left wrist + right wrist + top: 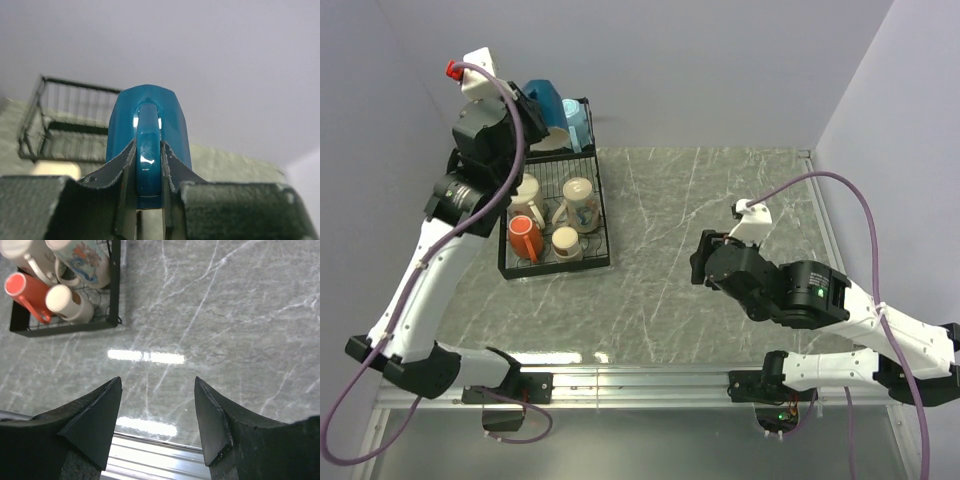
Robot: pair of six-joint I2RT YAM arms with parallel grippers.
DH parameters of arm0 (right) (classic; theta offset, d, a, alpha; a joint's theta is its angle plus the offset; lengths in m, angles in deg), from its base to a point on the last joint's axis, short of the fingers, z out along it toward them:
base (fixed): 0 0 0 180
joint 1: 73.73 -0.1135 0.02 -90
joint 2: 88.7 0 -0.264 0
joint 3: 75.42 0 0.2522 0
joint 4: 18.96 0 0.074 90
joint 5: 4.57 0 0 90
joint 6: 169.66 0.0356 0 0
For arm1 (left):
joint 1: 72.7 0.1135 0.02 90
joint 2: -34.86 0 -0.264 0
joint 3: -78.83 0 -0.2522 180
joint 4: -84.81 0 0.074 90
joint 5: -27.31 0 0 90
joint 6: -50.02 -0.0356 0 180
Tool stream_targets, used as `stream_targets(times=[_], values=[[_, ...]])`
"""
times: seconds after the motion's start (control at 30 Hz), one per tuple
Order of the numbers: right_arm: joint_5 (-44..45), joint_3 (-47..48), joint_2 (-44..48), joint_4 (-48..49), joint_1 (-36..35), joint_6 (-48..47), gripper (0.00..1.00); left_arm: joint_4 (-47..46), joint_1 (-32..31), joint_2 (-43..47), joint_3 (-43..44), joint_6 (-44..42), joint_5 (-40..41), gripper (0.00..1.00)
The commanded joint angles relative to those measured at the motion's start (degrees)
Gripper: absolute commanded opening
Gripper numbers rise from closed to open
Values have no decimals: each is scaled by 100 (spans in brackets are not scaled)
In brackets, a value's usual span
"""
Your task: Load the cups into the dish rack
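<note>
The left gripper (148, 160) is drawn in narrow on the handle of a teal-blue mug (148, 102), with one finger pressed to each side of the handle. This mug hangs above the far end of the dish rack (556, 270); whether it touches the wire there I cannot tell. Just beside it, at the same far end of the rack, sits a light blue mug (579, 126).

Four more mugs stand close together in the rack's lower tier. A cream mug (527, 190) and a patterned mug (578, 205) are in the middle of the rack; an orange-red mug (523, 238) and a beige mug (566, 243) are at its near end, the orange-red one just beside the beige one.

The right gripper (157, 382) stands wide, nothing between its fingers. It is well apart from the rack, out past the rack's right side, above the grey marbled table (720, 200); its wrist view catches the rack's near corner with the orange-red and beige mugs in it.
</note>
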Motion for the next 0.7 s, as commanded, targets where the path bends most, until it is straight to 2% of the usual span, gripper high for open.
stream_targets(times=[0.0,0.17,0.3,0.43,0.67], values=[[-101,-199,179,325,60,-398,67,-2209,496,-226,-234,-901,424,0],[-374,-138,-119,405,210,-653,67,-4015,1191,-508,-1014,-874,-199,0],[-760,-51,-706,695,499,-856,67,-5317,1622,-1140,-1306,-1172,-437,0],[-1051,494,-1341,765,684,-1119,66,-5875,1965,-1773,-1263,-1077,-850,0],[-1622,583,-1815,1064,1308,-1410,65,-6543,2273,-2627,-1393,-892,-1158,0]])
